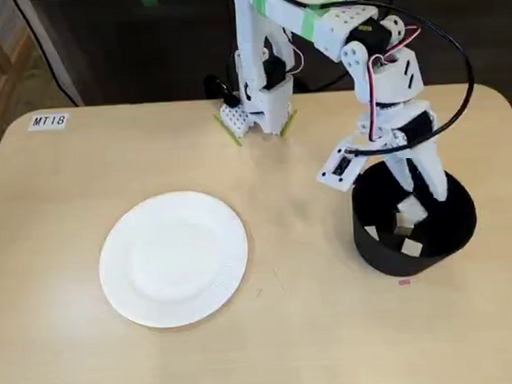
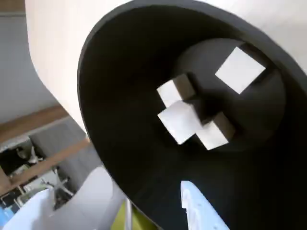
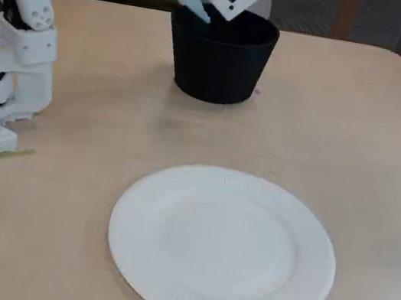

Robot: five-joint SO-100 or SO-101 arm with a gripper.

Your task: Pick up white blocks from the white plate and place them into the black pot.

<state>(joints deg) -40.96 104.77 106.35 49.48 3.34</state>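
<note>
The black pot (image 1: 386, 246) stands at the right in a fixed view and at the back in the other fixed view (image 3: 218, 60). Several white blocks (image 2: 180, 122) lie on its bottom in the wrist view; some also show in a fixed view (image 1: 411, 247). My gripper (image 1: 419, 193) reaches down into the pot with its jaws spread and holds nothing. One fingertip (image 2: 192, 196) shows at the bottom of the wrist view, above the blocks. The white plate (image 1: 174, 259) lies left of the pot with no blocks on it; it also shows in the other fixed view (image 3: 222, 247).
The arm's base (image 1: 261, 107) is clamped at the table's back edge, seen at the left in the other fixed view (image 3: 2, 84). A label (image 1: 49, 121) sits at the back left corner. A black cable (image 1: 454, 47) loops over the arm.
</note>
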